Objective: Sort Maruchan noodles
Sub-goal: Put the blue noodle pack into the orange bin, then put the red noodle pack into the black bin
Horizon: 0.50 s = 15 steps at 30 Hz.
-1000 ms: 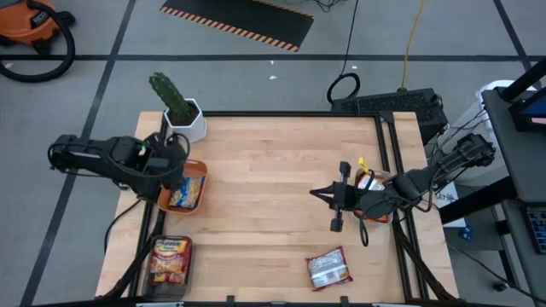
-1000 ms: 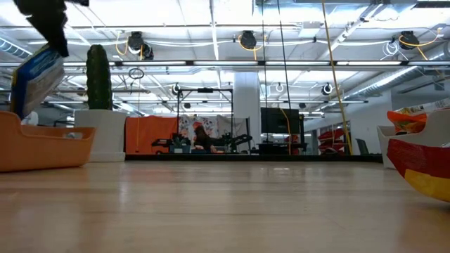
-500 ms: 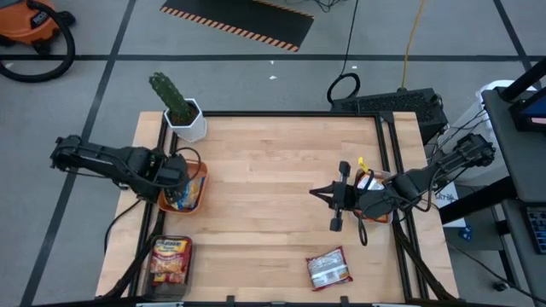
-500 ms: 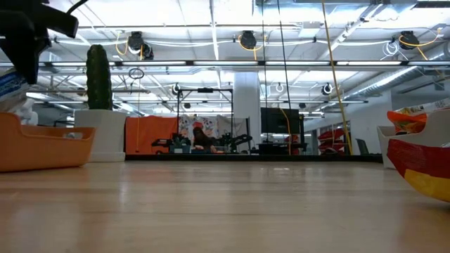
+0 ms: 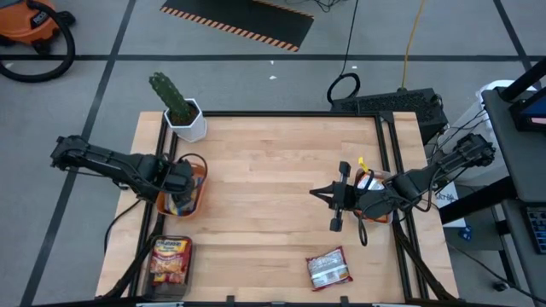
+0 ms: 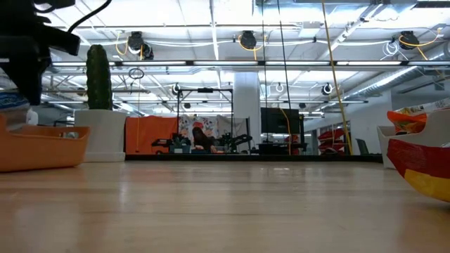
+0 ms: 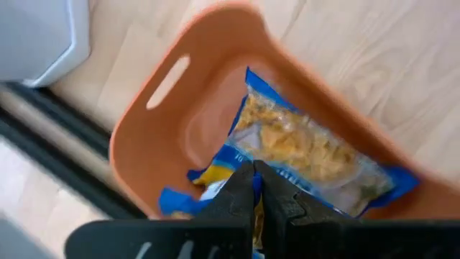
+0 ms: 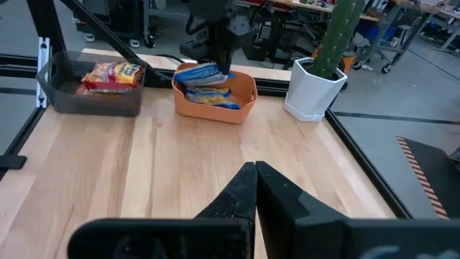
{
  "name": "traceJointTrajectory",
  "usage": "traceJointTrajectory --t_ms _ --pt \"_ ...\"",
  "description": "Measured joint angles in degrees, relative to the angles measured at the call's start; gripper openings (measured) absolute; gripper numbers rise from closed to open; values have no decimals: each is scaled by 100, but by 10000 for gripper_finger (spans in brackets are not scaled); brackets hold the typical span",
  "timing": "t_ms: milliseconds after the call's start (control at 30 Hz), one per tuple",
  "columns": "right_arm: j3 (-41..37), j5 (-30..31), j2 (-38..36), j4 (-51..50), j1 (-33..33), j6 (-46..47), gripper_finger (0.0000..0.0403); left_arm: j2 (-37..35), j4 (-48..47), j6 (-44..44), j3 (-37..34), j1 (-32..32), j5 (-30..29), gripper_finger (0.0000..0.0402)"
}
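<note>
My left gripper [image 5: 181, 188] reaches down into the orange bowl [image 5: 201, 168] near the table's left edge. It is shut on a blue-white noodle packet [image 7: 309, 147], which lies inside the bowl [image 7: 162, 83]. The right wrist view shows this gripper [image 8: 219, 52] standing over the packet [image 8: 203, 73]. Another packet, dark red and white [image 5: 328, 269], lies flat on the table near its near edge. An orange-red packet [image 5: 171, 257] lies in a grey tray [image 8: 54, 79]. My right gripper [image 5: 335, 201] hovers shut over the table's right half, pointing left, and touches nothing. My left gripper pinches the blue-white packet at its blue end edge [image 7: 238, 155] between the two fingertips. It comes from above, pointing down into the bowl. The packet lies tilted in the bowl, its far end against the bowl's wall.
A white pot with a cactus [image 5: 182, 115] stands at the far left corner, just beyond the bowl. A container with more packets [image 5: 372, 182] sits at the right edge behind my right gripper. Bare wood stretches across the table's middle [image 5: 264, 196].
My left gripper has come down from above the bowl into it, shifting slightly toward the near edge. The blue-white packet, which hung below the fingers above the bowl's rim, now lies inside the bowl. The right arm has kept still.
</note>
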Motion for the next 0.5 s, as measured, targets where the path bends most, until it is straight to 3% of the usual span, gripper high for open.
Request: traceJointTrajectory --t_ms 500 --pt "0 -1 0 1 0 44 2 2 710 -107 11 0 -477 82"
